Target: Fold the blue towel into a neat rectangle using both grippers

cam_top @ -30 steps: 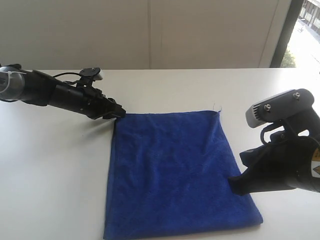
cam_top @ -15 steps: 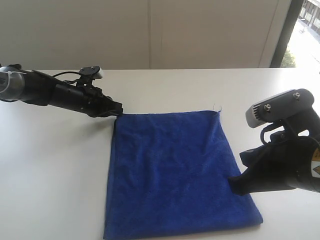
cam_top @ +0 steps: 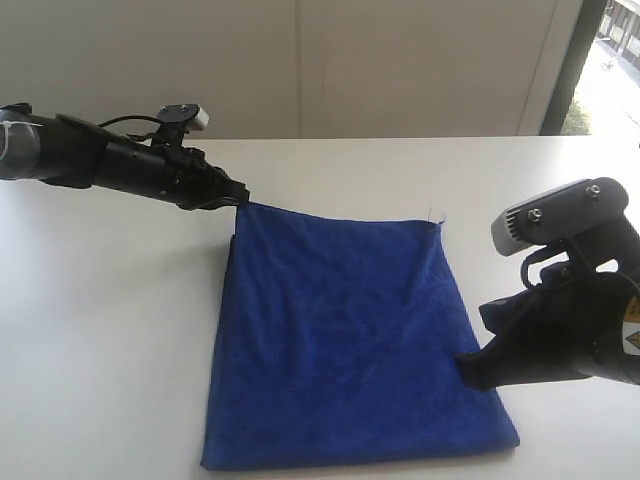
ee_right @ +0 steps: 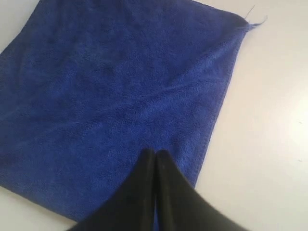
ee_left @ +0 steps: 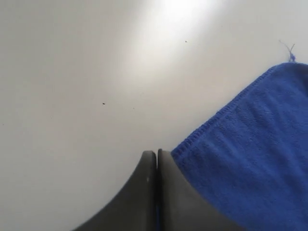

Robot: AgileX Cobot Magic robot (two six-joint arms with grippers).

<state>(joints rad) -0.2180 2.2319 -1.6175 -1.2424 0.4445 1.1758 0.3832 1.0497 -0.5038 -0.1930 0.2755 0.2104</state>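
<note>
1. A smooth white table (cam_top: pixel 110 330), with a few tiny dark specks (ee_left: pixel 103 102).
2. A pale panelled wall (cam_top: pixel 300 70) behind it.
3. A dark-framed window (cam_top: pixel 612 50) at far right, with greenery outside.

One blue towel (cam_top: pixel 340 340), the only cloth, lies on the one table (cam_top: pixel 100 350). There are two end effectors: the left end effector (cam_top: pixel 238 200) at the towel's far left corner and the right end effector (cam_top: pixel 472 368) at the towel's right edge. There is one tuft of loose threads (cam_top: pixel 433 213) at the towel's far right corner.
</note>
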